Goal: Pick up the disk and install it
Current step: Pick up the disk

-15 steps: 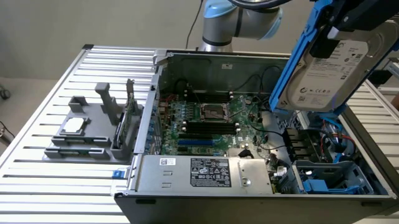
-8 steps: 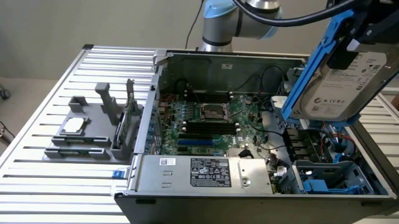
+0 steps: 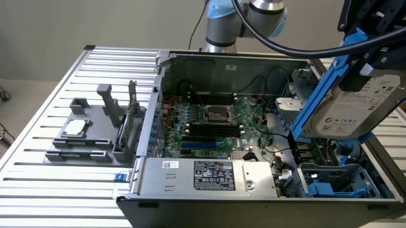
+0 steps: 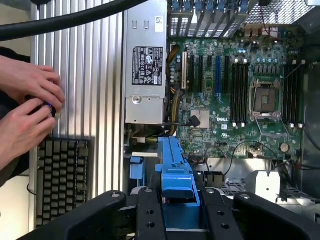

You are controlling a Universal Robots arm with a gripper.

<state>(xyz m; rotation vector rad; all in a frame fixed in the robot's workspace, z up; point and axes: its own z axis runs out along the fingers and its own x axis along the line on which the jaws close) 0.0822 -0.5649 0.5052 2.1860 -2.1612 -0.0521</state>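
Observation:
The disk (image 3: 358,107), a silver hard drive with a white label in a blue plastic carrier (image 3: 330,80), hangs tilted on edge above the open computer case (image 3: 190,57), at the exterior view's right. My gripper (image 3: 373,50) is shut on its upper part. In the wrist view the carrier's blue edge (image 4: 175,170) sticks out between my black fingers (image 4: 150,215), with the gripper (image 4: 181,216) clamped around it. Below the disk sits a blue drive bay (image 3: 336,183) in the case's near right corner.
Inside the case lie the green motherboard (image 3: 216,123) and a long grey power supply box (image 3: 209,175) with a white sticker. A grey fixture (image 3: 89,128) holding a small silver chip (image 3: 75,126) stands on the slatted table. A person's hands (image 4: 27,105) and a keyboard (image 4: 62,175) are beside the case.

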